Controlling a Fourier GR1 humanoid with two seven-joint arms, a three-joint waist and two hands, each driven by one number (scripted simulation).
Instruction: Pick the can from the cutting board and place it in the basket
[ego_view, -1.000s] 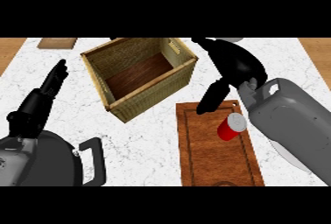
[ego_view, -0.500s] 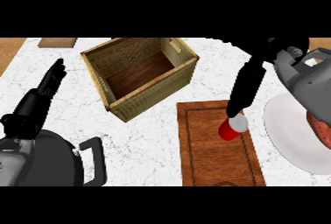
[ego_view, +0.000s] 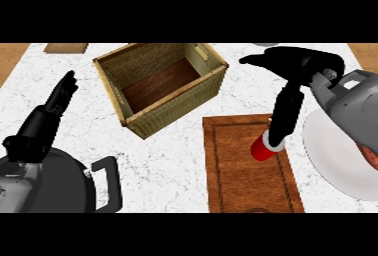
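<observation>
A red can (ego_view: 261, 150) with a pale top stands on the brown cutting board (ego_view: 240, 185), near its right edge. My right hand (ego_view: 297, 64) comes in from the upper right. Its straight fingers (ego_view: 283, 112) reach down to the can's top and hide part of it, while the thumb points left, away from the can. The hand is open. The wicker basket (ego_view: 209, 85) with a dark wooden floor sits up and to the left of the board, tilted in the view and holding nothing. My left hand (ego_view: 46, 122) rests open at the left edge, fingers up.
A black kettle (ego_view: 44, 187) with a handle fills the lower left corner, under my left forearm. A white plate (ego_view: 332, 160) with something red on it lies right of the board. A small wooden piece (ego_view: 65, 48) lies at the far left.
My right forearm has swung to the right and upward, uncovering the white plate. Its fingers now point straight down onto the can. The can, basket and left hand have stayed put.
</observation>
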